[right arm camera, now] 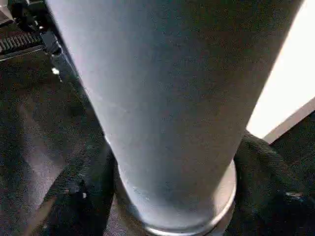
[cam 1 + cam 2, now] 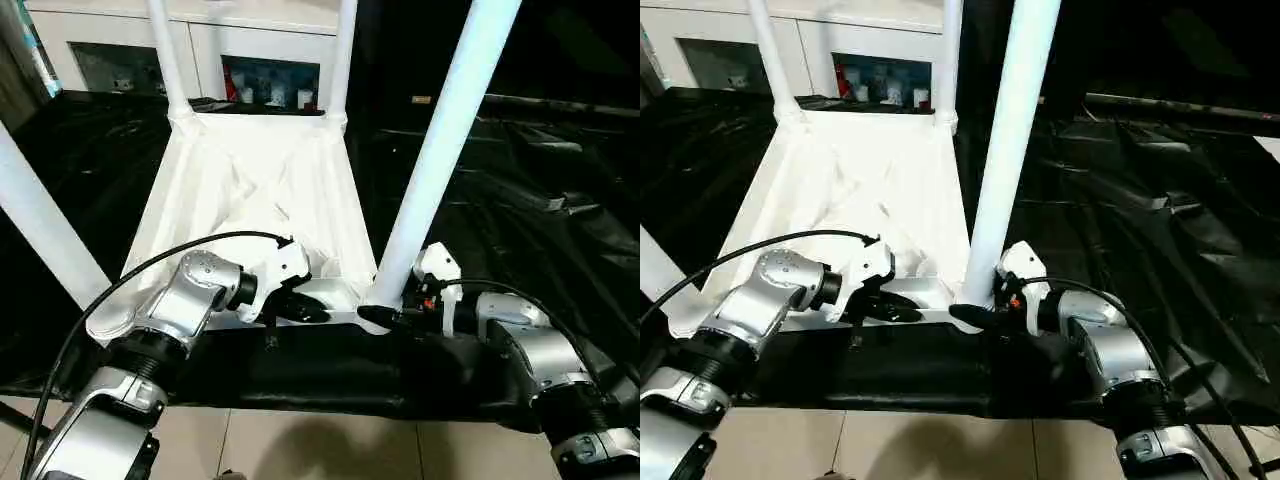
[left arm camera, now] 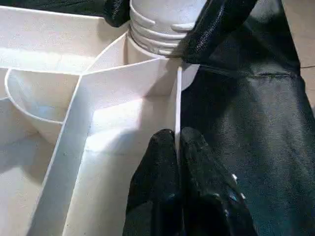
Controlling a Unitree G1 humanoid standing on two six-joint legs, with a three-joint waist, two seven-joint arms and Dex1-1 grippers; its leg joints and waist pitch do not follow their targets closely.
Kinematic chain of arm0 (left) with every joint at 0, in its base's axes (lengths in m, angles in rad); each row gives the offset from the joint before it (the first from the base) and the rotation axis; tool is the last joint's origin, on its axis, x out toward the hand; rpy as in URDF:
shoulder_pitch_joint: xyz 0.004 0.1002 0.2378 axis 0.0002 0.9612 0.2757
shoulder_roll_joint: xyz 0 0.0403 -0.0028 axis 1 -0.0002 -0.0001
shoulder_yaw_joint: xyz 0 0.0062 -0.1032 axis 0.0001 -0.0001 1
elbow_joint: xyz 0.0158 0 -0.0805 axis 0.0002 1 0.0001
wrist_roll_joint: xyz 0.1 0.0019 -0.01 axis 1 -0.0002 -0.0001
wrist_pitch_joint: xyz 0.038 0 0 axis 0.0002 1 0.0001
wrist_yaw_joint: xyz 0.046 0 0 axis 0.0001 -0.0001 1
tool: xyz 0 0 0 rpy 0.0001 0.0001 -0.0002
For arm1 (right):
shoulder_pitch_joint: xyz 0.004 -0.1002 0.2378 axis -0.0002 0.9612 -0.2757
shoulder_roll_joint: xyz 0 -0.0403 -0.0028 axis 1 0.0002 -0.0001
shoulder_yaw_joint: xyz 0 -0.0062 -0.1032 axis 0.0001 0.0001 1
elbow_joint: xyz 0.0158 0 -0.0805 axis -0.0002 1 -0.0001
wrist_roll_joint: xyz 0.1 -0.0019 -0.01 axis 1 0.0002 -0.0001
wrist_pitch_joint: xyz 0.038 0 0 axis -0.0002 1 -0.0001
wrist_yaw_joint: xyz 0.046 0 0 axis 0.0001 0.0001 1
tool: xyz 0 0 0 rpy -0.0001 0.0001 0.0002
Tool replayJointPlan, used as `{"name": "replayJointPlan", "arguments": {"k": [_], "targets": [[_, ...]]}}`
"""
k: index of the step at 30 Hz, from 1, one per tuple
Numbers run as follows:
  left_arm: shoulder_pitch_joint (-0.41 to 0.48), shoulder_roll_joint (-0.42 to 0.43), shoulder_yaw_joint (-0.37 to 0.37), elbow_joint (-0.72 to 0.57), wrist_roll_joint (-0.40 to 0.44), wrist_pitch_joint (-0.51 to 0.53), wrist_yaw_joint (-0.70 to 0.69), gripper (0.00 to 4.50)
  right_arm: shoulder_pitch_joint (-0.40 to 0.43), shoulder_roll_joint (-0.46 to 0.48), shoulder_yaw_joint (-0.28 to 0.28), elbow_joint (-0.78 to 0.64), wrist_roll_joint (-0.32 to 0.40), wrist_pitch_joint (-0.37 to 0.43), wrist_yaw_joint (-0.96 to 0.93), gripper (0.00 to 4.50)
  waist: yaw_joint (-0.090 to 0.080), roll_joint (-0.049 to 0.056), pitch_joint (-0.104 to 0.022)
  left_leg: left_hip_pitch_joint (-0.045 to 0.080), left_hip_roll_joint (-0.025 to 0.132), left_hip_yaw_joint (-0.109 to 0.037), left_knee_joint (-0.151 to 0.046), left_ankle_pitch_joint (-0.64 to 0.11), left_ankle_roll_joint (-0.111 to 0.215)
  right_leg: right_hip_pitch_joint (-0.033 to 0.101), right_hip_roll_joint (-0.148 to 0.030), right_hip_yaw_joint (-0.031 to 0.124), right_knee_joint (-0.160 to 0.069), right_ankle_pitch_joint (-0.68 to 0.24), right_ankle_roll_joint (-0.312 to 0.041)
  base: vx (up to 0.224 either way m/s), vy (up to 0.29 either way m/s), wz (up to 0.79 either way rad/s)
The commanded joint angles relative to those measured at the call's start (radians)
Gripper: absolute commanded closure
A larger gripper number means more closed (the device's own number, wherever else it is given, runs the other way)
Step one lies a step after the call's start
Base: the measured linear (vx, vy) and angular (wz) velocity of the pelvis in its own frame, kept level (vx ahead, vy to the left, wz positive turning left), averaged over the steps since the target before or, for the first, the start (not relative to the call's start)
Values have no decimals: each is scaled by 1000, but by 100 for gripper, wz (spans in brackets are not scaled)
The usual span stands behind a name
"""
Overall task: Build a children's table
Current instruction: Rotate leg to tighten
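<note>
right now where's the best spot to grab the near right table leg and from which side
Probably low on the near right leg, just above the corner socket, coming in from the robot's right, where the right gripper already sits. The tube is round and smooth, leans slightly, and a low grip steadies it at the joint. The left gripper pinches the tabletop's near rim.

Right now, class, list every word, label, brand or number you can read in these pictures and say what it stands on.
None can be read.
Children's table, upside down, with its legs: plain white, no print.
Items on the cabinet shelf behind: coloured packaging, too small and blurred to read.
Black cloth on the work table: no marks.
Left end effector and right end effector: no lettering legible.
</note>
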Motion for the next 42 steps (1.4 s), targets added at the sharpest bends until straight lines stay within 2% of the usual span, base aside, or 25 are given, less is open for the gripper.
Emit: {"name": "replayJointPlan", "arguments": {"k": [1, 2, 4, 5, 6, 7, 8, 9, 11, 13, 14, 16, 17, 18, 20, 24, 25, 26, 28, 29, 32, 35, 39, 40, 42], "targets": [[13, -51, -6, 41, -25, 4, 27, 450, -6, 13, -33, 43, -21, 3, -106, 167, -1, -13, -44, 9, 23, -8, -60, -213, 53, 37, -35, 19, -71, -146, -221, 0, 0, 0], [13, -51, -6, 41, -25, 4, 27, 450, -6, 13, -33, 43, -21, 3, -106, 169, -2, -13, -42, 11, 23, -9, -63, -240, 37, 35, -37, 20, -77, -200, -210, 0, 0, 0], [-19, -101, 8, 107, 8, 8, 160, 450, 1, 69, -61, 70, -35, 25, -248, 174, -6, -11, -41, 10, 22, -9, -64, -257, 26, 31, -36, 22, -79, -230, -197, 0, 0, 0], [-34, -124, 14, 134, 21, 13, 220, 450, 7, 94, -71, 77, -41, 33, -307, 174, -5, -12, -39, 14, 22, -9, -66, -269, 18, 28, -36, 22, -85, -256, -190, 0, 0, 0], [-34, -124, 14, 134, 21, 13, 220, 450, 7, 94, -71, 77, -41, 33, -307, 174, -6, -13, -39, 15, 20, -11, -67, -285, 5, 29, -38, 21, -88, -298, -177, 0, 0, 0], [-63, -175, 30, 185, 37, 29, 337, 450, 17, 152, -98, 85, -45, 54, -440, 175, -7, -13, -39, 14, 21, -12, -69, -295, -2, 27, -40, 22, -91, -329, -163, 0, 0, 0], [-71, -195, 37, 199, 39, 34, 377, 450, 20, 173, -104, 87, -48, 58, -483, 175, -8, -11, -39, 17, 20, -13, -69, -308, -9, 24, -38, 22, -95, -347, -153, 0, 0, 0], [-75, -204, 41, 206, 39, 36, 395, 450, 21, 181, -107, 88, -50, 59, -501, 175, -8, -12, -39, 15, 20, -14, -70, -307, -12, 25, -38, 22, -94, -350, -149, 0, 0, 0], [-89, -253, 48, 228, 44, 34, 472, 450, 24, 240, -124, 97, -54, 71, -611, 175, -8, -5, -40, 15, 20, -15, -71, -308, -10, 23, -38, 23, -96, -337, -142, 0, 0, 0], [-94, -268, 49, 236, 46, 30, 494, 450, 24, 261, -131, 101, -54, 74, -646, 175, -8, -8, -40, 14, 18, -15, -71, -313, -8, 23, -37, 22, -97, -336, -138, 0, 0, 0], [-96, -280, 44, 238, 49, 27, 497, 450, 24, 279, -127, 100, -56, 70, -660, 175, -5, -2, -43, 12, 18, -17, -71, -304, -1, 28, -37, 21, -95, -320, -133, 0, 0, 0], [-98, -295, 32, 245, 53, 17, 487, 450, 29, 301, -99, 87, -66, 56, -644, 175, -6, -4, -43, 10, 18, -16, -71, -305, 3, 27, -36, 21, -96, -308, -131, 0, 0, 0], [-99, -299, 29, 249, 55, 10, 482, 450, 31, 308, -92, 80, -68, 46, -635, 175, -5, 4, -44, 12, 18, -16, -71, -306, 4, 26, -35, 22, -95, -296, -133, 0, 0, 0], [-99, -299, 29, 249, 55, 10, 482, 450, 31, 308, -92, 80, -68, 46, -635, 175, -6, 2, -43, 11, 18, -16, -72, -309, 5, 27, -35, 21, -96, -291, -133, 0, 0, 0], [-95, -287, 24, 246, 60, -13, 456, 450, 32, 302, -98, 59, -50, 26, -594, 119, -4, 0, -43, 12, 18, -16, -73, -321, 7, 27, -35, 21, -97, -301, -131, 0, 0, 0], [-82, -247, 26, 232, 39, -68, 370, 450, 11, 223, -91, 41, -34, 26, -476, 93, -3, -2, -45, 8, 18, -17, -72, -318, 18, 31, -37, 20, -97, -302, -129, 0, 0, 0], [-79, -238, 24, 228, 37, -79, 355, 450, 9, 206, -84, 37, -35, 25, -452, 65, -1, -1, -45, 8, 19, -16, -71, -306, 25, 32, -36, 20, -96, -287, -132, 0, 0, 0], [-79, -237, 24, 228, 37, -80, 354, 450, 9, 204, -83, 37, -35, 25, -449, 65, -2, -3, -45, 6, 19, -15, -70, -291, 29, 33, -36, 21, -94, -263, -138, 0, 0, 0], [-61, -204, 23, 199, 12, -116, 263, 450, 16, 140, -54, 6, -33, 25, -329, 65, 1, -11, -46, 5, 19, -14, -68, -269, 39, 37, -37, 19, -91, -247, -145, 0, 0, 0], [-52, -188, 26, 180, -6, -120, 215, 450, 20, 112, -43, -6, -30, 23, -280, 65, 2, -8, -47, 3, 20, -14, -67, -254, 48, 39, -38, 20, -88, -225, -151, 0, 0, 0], [-25, -135, 17, 125, -37, -107, 85, 450, 34, 44, -22, -43, -9, 34, -150, 65, 4, -12, -45, 6, 23, -11, -64, -246, 67, 36, -37, 19, -87, -217, -169, 0, 0, 0], [-8, -94, 3, 97, -44, -91, 12, 450, 41, 6, -10, -62, 1, 44, -77, 65, 5, -7, -44, 8, 26, -11, -67, -245, 64, 33, -38, 20, -83, -212, -183, 0, 0, 0], [24, -35, -11, 43, -66, -45, -93, 450, 35, -30, -10, -66, 26, 45, 19, 65, 3, -7, -45, 8, 28, -11, -69, -244, 51, 32, -35, 19, -77, -172, -204, 0, 0, 0], [26, -33, -10, 41, -68, -44, -97, 450, 34, -31, -8, -66, 28, 48, 24, 91, 3, -7, -46, 9, 28, -11, -67, -237, 54, 34, -36, 18, -73, -149, -213, 0, 0, 0], [36, -21, -7, 28, -75, -33, -112, 450, 28, -36, -1, -60, 30, 54, 42, 100, 4, -9, -48, 8, 27, -9, -63, -217, 62, 37, -37, 19, -69, -113, -223, 0, 0, 0]]}}
